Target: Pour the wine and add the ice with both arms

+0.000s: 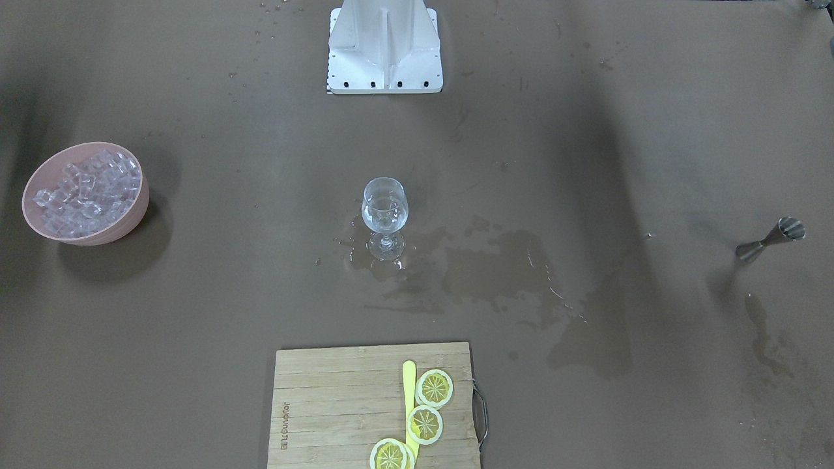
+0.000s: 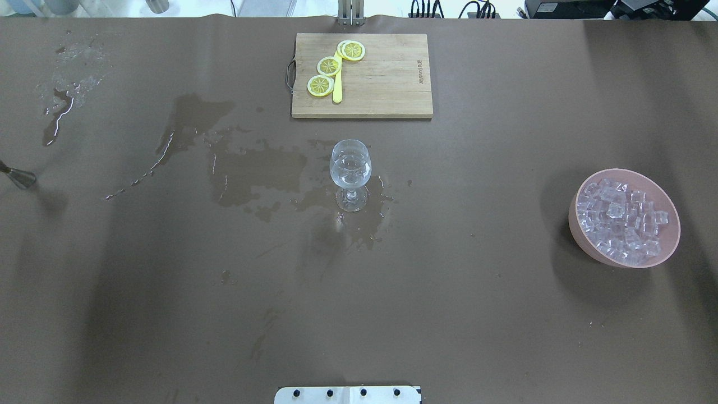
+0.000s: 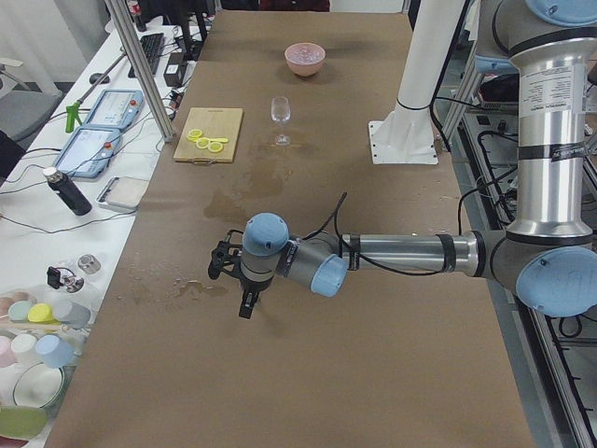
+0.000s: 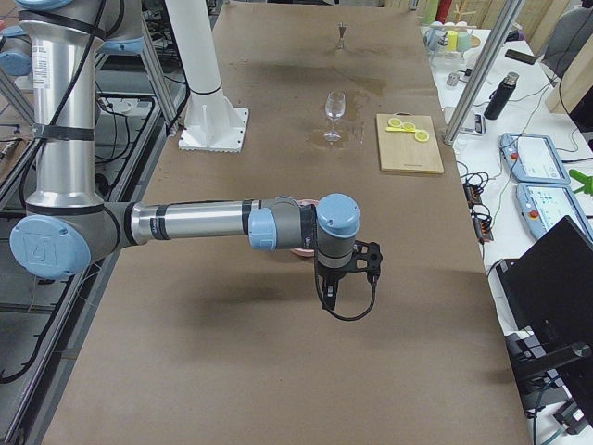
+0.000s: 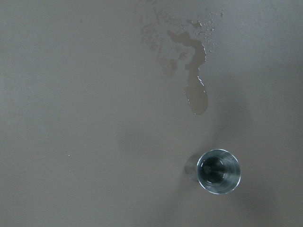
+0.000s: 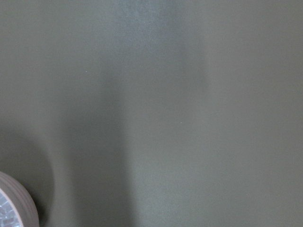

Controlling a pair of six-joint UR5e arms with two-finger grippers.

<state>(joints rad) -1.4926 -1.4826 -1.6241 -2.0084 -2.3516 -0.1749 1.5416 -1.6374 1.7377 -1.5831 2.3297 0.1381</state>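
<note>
Front view: stemmed glass (image 1: 385, 212) standing upright at desk (image 1: 195, 326) centre, stem vertical; wine (image 1: 384, 221) sitting low inside, barely readable; pink bowl (image 1: 130, 218) on robot's right holding ice (image 1: 88, 189).
Overhead: jigger (image 2: 19, 179) getting cut off at left edge; puddles (image 2: 252, 174) lying beside glass.
Left side view: left pincer (image 3: 246, 306) pointing down above desk; apart or together, cannot tell.
Right side view: right pincer (image 4: 328, 297) hanging downward, right arm (image 4: 185, 222) hiding most of bowl; finger gap likewise unreadable.
Right wrist view: bowl rim getting cropped at corner.

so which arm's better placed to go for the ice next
The right arm. The pink bowl of ice cubes sits on the robot's right side, and its rim shows in the right wrist view's corner. The left arm hangs over the steel jigger at the table's other end.
</note>
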